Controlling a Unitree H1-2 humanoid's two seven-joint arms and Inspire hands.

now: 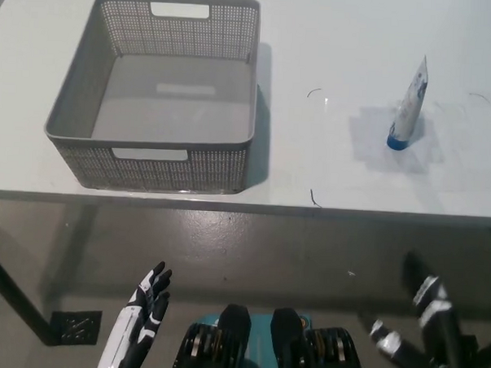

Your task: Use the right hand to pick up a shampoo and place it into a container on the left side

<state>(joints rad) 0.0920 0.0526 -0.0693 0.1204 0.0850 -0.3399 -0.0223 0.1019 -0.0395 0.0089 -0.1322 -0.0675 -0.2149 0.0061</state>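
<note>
The desk (328, 155) is white and flat, with a gray floor (226, 248) below its near edge. Both hands are held at about desk height, just in front of the desk. The right robot hand (422, 330) is open and holds nothing. The shampoo (409, 105) stands up on its blue cap, well beyond it on the desk. The left robot hand (142, 314) is open too. The gray basket (161, 160) sits beyond it, near the edge. Bare desk lies between basket and shampoo.
</note>
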